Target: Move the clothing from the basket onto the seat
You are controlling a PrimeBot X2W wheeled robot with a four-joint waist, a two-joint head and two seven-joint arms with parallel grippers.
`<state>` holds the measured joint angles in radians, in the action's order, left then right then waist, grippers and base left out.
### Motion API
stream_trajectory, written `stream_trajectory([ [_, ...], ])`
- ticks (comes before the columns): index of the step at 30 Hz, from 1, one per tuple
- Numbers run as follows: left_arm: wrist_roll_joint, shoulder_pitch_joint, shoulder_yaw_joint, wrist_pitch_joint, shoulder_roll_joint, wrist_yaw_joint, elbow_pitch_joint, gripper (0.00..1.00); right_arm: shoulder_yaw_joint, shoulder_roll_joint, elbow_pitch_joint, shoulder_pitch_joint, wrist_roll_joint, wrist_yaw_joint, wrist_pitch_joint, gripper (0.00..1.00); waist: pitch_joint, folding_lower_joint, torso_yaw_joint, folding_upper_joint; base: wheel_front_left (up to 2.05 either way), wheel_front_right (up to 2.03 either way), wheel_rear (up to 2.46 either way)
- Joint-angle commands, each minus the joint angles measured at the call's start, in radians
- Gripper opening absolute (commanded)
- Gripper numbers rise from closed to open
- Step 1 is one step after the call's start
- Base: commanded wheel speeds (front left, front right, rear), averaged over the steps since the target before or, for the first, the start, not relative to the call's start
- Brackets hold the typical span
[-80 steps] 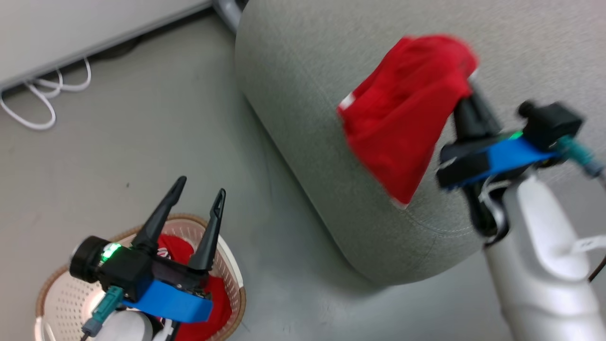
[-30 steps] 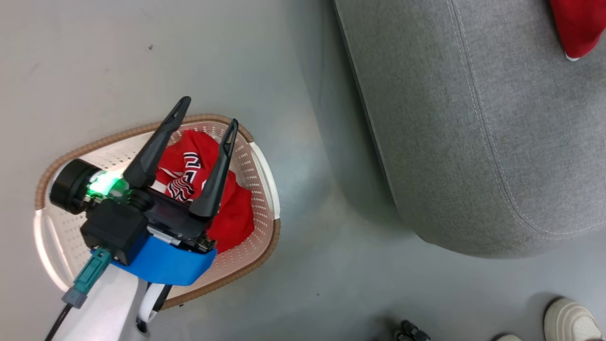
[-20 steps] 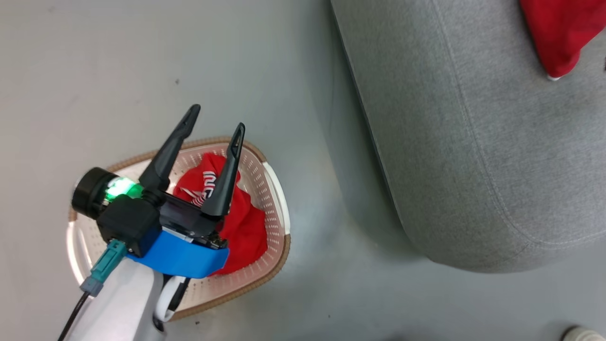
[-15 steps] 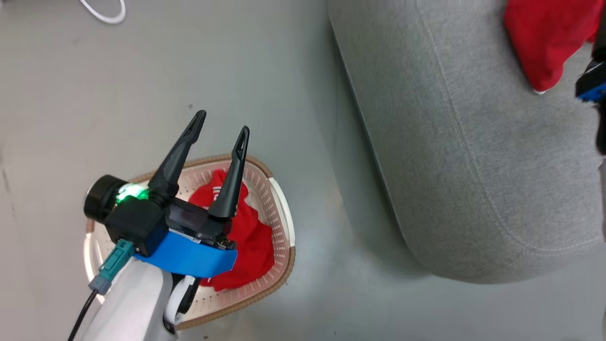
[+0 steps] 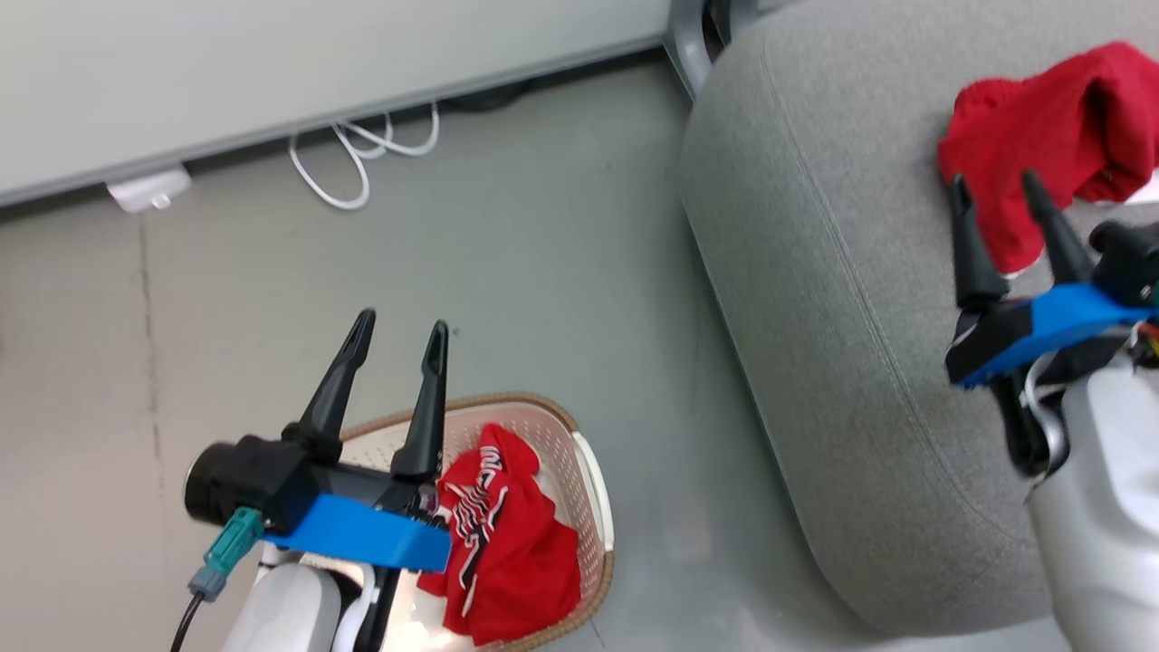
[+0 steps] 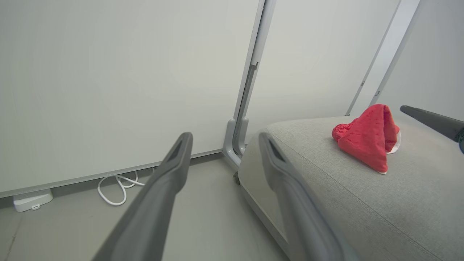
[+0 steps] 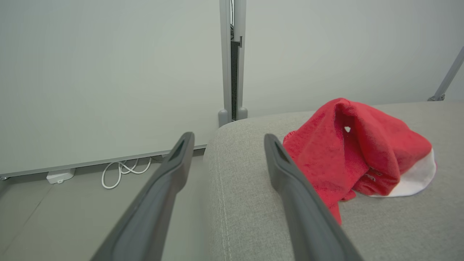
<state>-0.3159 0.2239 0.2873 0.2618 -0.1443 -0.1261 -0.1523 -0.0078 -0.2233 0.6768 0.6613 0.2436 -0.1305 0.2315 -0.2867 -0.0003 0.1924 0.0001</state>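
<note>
basket (image 5: 563,453): near side cut off by head view's bottom edge, left part hidden behind left gripper (image 5: 400,323). Lettering on striped garment (image 5: 507,543) too crumpled to read. On seat (image 5: 815,272), red garment (image 5: 1041,136) runs off right edge; right gripper (image 5: 992,181) fingers cover part.

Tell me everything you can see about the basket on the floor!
The basket is cream-white plastic with rows of little holes in its wall, a brown woven-looking band around the rim and a white handle on its side. It stands upright on the grey floor, beside the grey sofa but apart from it. A crumpled red garment with black-and-white striped trim lies inside. In the head view the left gripper covers part of the basket, jaws open and holding nothing.
</note>
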Motion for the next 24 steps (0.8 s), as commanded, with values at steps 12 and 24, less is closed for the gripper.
stream_trajectory([
  [12,0.008,-0.131,-0.130,0.004,0.047,-0.005,-0.070,1.00,0.042,0.078,-0.336,-0.352,-0.098,0.000,-0.037,1.00,0.194,0.0003,-0.096,-0.0001,0.00,0.00,0.00],
  [24,0.018,-0.206,-0.227,0.004,0.062,-0.005,-0.101,1.00,0.007,0.169,-0.489,-0.581,-0.159,0.000,-0.027,1.00,0.266,0.0003,-0.193,-0.0001,0.00,0.00,0.00],
])
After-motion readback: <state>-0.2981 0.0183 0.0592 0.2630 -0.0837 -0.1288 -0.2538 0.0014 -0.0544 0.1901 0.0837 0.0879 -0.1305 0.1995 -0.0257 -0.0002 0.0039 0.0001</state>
